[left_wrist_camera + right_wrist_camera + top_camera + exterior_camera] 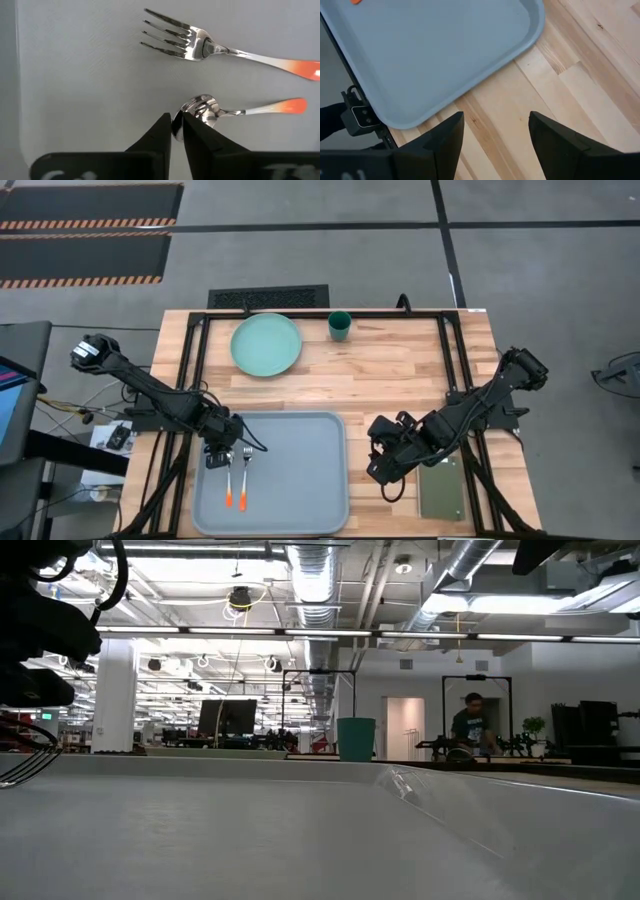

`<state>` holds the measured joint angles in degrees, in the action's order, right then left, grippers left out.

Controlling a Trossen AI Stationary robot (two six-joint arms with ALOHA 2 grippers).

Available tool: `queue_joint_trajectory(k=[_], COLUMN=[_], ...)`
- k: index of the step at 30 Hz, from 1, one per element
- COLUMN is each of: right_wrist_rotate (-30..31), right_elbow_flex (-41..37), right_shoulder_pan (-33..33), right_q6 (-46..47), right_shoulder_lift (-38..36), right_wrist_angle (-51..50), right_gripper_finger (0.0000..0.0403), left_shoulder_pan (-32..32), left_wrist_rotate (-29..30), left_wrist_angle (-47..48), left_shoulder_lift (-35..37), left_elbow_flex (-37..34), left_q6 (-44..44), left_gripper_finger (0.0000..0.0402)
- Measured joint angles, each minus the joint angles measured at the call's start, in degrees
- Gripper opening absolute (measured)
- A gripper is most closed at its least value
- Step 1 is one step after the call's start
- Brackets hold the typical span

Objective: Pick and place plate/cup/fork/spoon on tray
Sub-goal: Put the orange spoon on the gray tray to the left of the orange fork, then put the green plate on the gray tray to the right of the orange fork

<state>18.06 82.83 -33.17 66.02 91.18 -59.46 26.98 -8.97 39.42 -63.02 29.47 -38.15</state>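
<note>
Your left end effector [219, 456] hovered over the left part of the tray [300, 480], its fingers [160, 135] pinched nearly together with only a sliver between them, right at the bowl of the spoon [235, 110]; whether they actually had hold of it can't be told. The spoon [229, 478] and the fork [247, 476] lay side by side on the tray, just apart, long axes parallel and running front to back on the tabletop [400, 370]: bowl and prongs toward the far edge, orange handle tips toward the near edge. In the left wrist view the fork [220, 47] lay prongs-up beside the spoon. The plate [266, 344] sat on the tabletop beyond the tray, with the cup [340, 326] upright just to its right. Your right end effector [385, 465] waited right of the tray, fingers [445, 137] wide apart and holding nothing.
</note>
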Motion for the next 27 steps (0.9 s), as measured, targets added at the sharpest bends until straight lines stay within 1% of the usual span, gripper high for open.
queue_joint_trajectory(k=[7,11,13,16,20,22,27], right_wrist_rotate=[-0.09,-0.09,-0.11,-0.12,-0.17,-0.17,-0.28], right_elbow_flex=[0.01,0.00,0.00,0.00,0.00,0.00,0.00], right_shoulder_pan=[0.00,0.00,0.00,0.00,0.00,0.05,1.09], right_q6=[0.00,0.00,0.05,0.91,1.57,2.26,4.11], right_shoulder_lift=[0.00,0.00,0.00,0.00,0.00,0.00,-0.01], right_wrist_angle=[-0.02,-0.02,0.01,0.42,1.15,1.49,1.44], right_gripper_finger=[0.0249,0.0249,0.0249,0.0249,0.0249,0.0249,0.0249], left_shoulder_pan=[0.00,-0.02,-0.33,-1.68,-4.13,-6.13,-13.54], left_wrist_rotate=[-0.08,0.76,0.87,0.02,0.30,3.17,16.31], left_wrist_angle=[-0.13,-0.13,-0.13,0.58,4.28,6.52,11.51], left_shoulder_lift=[0.00,0.00,0.13,1.84,7.18,10.68,19.12], left_elbow_flex=[0.00,0.00,0.00,0.15,2.99,5.10,10.75], left_q6=[-0.37,-1.77,-3.94,-9.62,-15.09,-18.47,-29.78], left_gripper_finger=[0.0092,0.0112,0.0118,0.0123,0.0124,0.0124,0.0124])
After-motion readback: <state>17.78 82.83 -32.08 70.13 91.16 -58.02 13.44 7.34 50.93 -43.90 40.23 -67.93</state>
